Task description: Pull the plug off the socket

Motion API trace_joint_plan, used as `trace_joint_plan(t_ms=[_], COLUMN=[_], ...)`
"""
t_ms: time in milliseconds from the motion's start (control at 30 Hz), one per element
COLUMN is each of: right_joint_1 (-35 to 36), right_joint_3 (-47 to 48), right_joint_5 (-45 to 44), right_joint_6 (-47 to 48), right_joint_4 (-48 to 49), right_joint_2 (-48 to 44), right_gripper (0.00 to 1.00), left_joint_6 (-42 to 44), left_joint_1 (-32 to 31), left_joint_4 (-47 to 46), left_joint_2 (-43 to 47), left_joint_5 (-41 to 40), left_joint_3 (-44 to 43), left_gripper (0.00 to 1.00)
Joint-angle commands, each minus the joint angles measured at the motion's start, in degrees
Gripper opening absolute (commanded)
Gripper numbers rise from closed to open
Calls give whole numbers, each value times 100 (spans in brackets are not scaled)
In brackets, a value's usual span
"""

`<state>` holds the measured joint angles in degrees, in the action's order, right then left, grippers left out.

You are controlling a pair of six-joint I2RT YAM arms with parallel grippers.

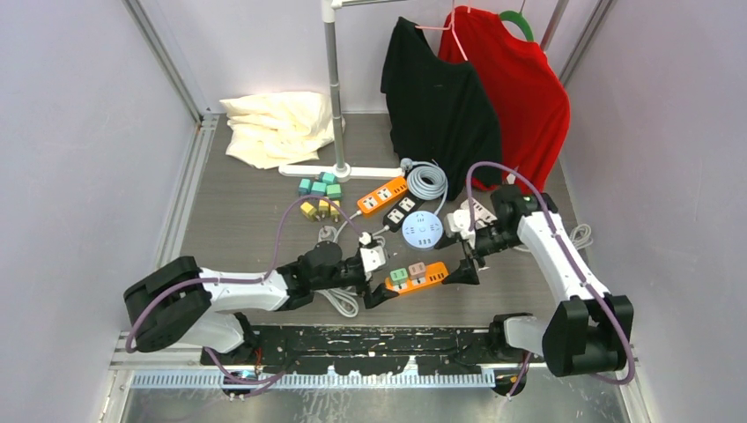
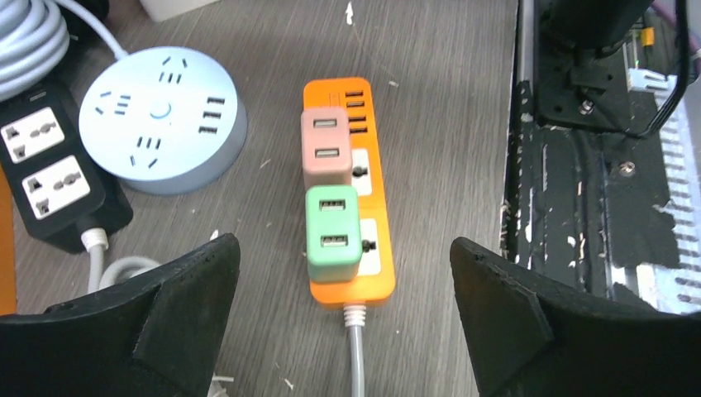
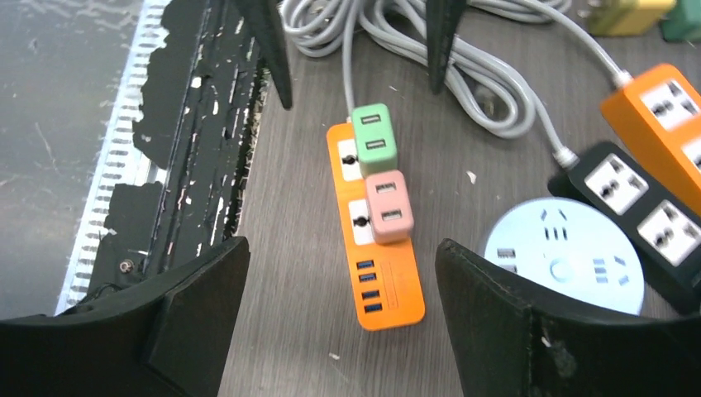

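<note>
A short orange power strip (image 1: 432,279) lies on the table between my two grippers, with a green plug (image 1: 399,275) and a pink plug (image 1: 417,270) seated side by side in it. In the left wrist view the strip (image 2: 376,285) points away, green plug (image 2: 332,234) nearest, pink plug (image 2: 325,149) beyond. My left gripper (image 2: 343,248) is open and empty at the cable end, jaws wide on either side. My right gripper (image 3: 343,248) is open and empty over the USB end of the strip (image 3: 393,289), facing the pink plug (image 3: 388,207) and green plug (image 3: 374,139).
A round light-blue socket (image 1: 422,229), a black strip (image 1: 401,211), another orange strip (image 1: 383,196) and a coiled grey cable (image 1: 427,181) lie just behind. Loose plugs (image 1: 319,196) sit further left. Shirts hang on a rack at the back. The black base plate (image 1: 370,344) runs along the near edge.
</note>
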<state>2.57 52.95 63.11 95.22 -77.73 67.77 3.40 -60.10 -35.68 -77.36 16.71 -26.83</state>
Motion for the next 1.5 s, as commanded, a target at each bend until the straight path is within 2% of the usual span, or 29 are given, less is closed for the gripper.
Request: trace_joint_plan(t_ms=[0,133,267,400,500,700,1033,1233,1467], right_joint_1=[569,1086,1382,1697,1886,2229,2440,2441,2442], right_joint_3=[-58,-704,-781,-922,-963,-1002,-1033,-995,-940], right_joint_5=[-28,-717,-1084,-1380,-1517,-1834,-1880,-1808,-1646], right_joint_6=[-215,-1771,-2447,-2604,-2647,-2598,-2252,-2104,-1931], right_joint_4=[789,2732,3475,3837,3989,4109,3946,3789,3561], right_joint_2=[17,-195,-19,84,182,407,527,475,451], right_gripper=[84,79,73,71,70,64,53,45,39], left_joint_6=[19,213,375,356,337,319,280,275,331], left_joint_1=[41,41,37,41,36,41,39,40,38], left_joint_4=[-1211,-1972,-2592,-2599,-2405,-2246,-1844,-1723,-1617], left_joint_2=[-150,-586,-949,-1057,-1090,-1196,-1390,-1460,-1500], left_joint_5=[17,25,-14,-152,-190,-129,-46,-4,166], left_joint_3=[200,350,492,450,331,193,-93,-174,-238], left_gripper=[96,95,93,89,81,72,58,37,24])
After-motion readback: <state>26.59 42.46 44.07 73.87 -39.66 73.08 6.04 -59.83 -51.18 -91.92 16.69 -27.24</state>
